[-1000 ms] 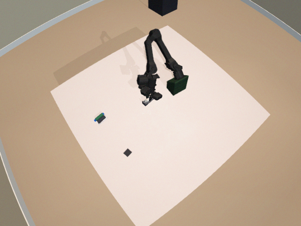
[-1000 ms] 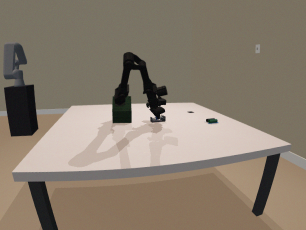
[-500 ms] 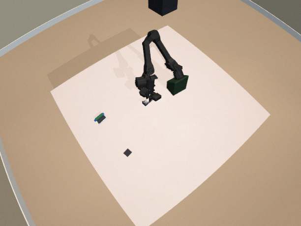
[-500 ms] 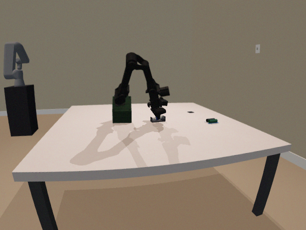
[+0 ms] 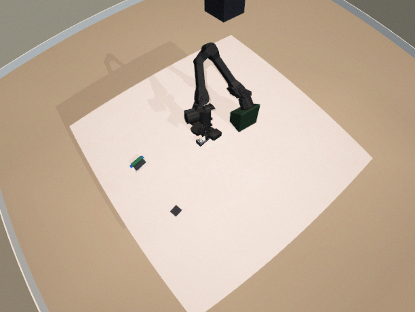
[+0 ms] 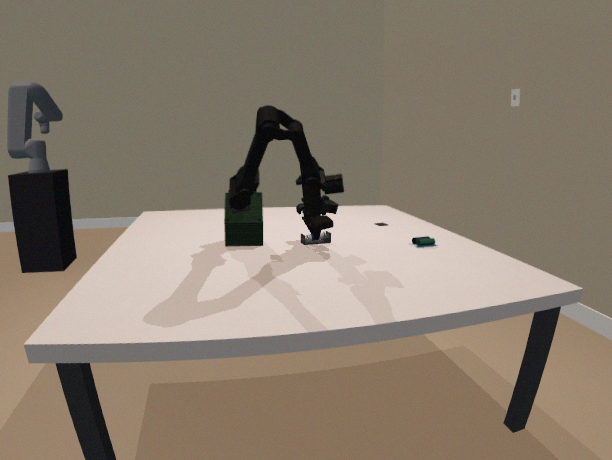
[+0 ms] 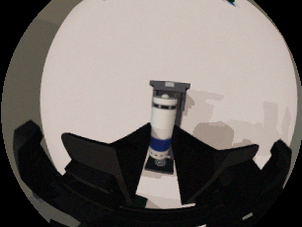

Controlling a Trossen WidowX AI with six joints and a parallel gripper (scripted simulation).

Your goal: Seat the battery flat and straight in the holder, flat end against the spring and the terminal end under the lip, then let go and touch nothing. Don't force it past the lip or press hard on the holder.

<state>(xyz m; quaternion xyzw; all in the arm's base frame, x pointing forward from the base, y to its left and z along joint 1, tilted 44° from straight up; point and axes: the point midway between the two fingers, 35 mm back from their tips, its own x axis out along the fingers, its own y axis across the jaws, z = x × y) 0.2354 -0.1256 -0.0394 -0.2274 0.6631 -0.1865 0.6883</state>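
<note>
The battery (image 7: 162, 120), white with a blue band, lies lengthwise over the dark holder (image 5: 201, 144) (image 6: 323, 241) (image 7: 183, 101) on the table. My gripper (image 5: 205, 136) (image 6: 316, 234) (image 7: 160, 126) is shut on the battery near its blue band. In the wrist view the terminal end points up the picture, just short of the lip (image 7: 155, 85). The flat end is beside the spring (image 7: 159, 162) at the near end. More of the holder's wall shows right of the battery than left. The fingers hide the holder's lower sides; whether the battery lies flat is unclear.
My arm's dark green base block (image 5: 244, 119) (image 6: 244, 232) stands near the holder. A green-and-black piece with blue ends (image 5: 137, 161) (image 6: 424, 241) and a flat dark square (image 5: 175, 210) (image 6: 381, 224) lie farther off on the table (image 5: 271, 190) (image 6: 450, 280).
</note>
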